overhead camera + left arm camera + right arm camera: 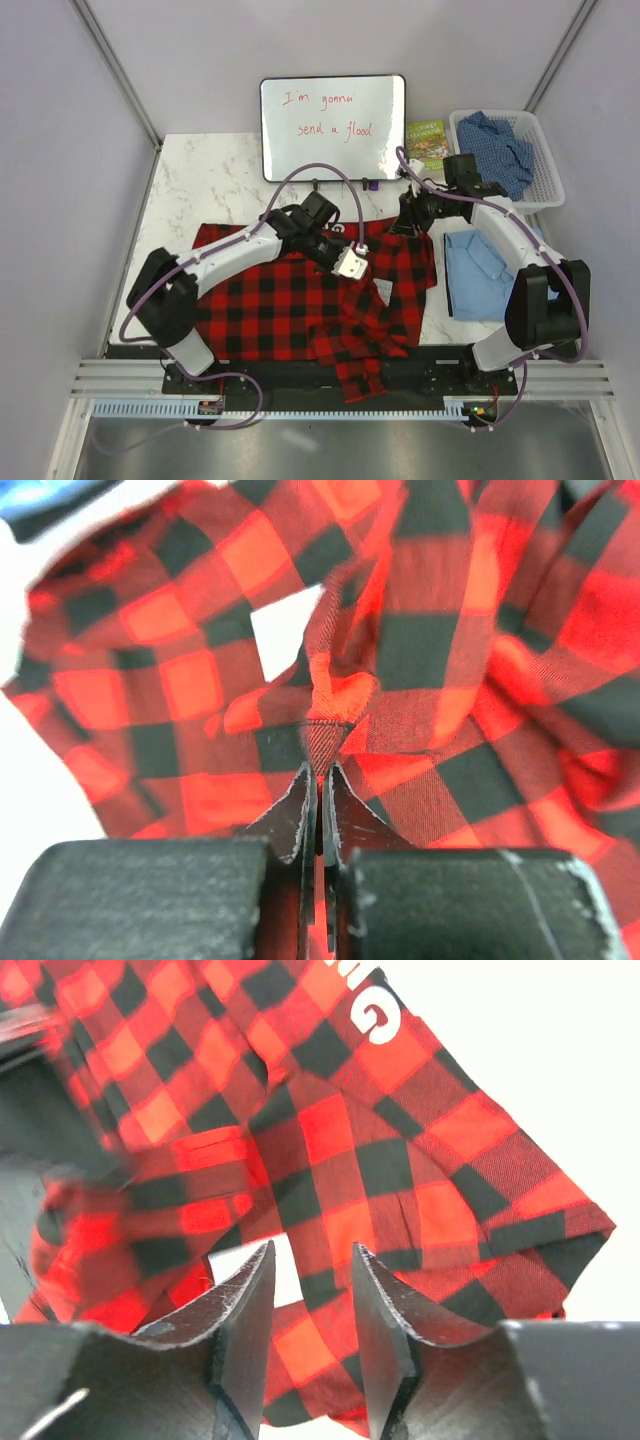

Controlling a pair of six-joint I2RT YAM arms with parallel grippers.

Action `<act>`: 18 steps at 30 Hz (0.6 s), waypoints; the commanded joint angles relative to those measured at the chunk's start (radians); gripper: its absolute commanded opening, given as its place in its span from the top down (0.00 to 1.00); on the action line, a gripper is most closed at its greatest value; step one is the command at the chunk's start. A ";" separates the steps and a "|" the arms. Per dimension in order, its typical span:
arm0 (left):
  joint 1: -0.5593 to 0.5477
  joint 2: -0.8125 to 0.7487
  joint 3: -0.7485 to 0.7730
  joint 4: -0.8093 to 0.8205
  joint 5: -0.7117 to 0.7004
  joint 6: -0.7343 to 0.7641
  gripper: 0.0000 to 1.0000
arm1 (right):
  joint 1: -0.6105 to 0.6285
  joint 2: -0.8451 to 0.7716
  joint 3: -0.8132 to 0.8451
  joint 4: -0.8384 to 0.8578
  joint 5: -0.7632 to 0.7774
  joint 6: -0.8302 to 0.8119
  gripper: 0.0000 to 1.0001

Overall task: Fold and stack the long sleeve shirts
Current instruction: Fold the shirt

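Checked flannel (262, 305): spread on desk (200, 180), one bunched fold clenched in left jaws. Right jaws: parted, gripping nothing, flannel's lettered edge just ahead of them. Light blue shirt (480, 268): folded, right of right jaws.

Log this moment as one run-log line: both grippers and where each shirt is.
left gripper: shut on flannel | right gripper: open over flannel | light blue shirt: folded, right of flannel | speckled shirt: in basket
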 commanded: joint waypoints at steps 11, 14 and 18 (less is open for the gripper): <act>-0.486 -0.160 0.331 -0.769 -0.436 -0.448 0.98 | 0.144 0.046 -0.040 0.328 -0.018 0.287 0.69; -0.532 -0.112 0.391 -0.883 -0.367 -0.579 0.98 | 0.204 0.060 -0.052 0.331 0.001 0.290 0.73; -0.551 -0.066 0.411 -0.929 -0.276 -0.693 0.98 | 0.259 0.074 -0.088 0.326 0.015 0.273 0.79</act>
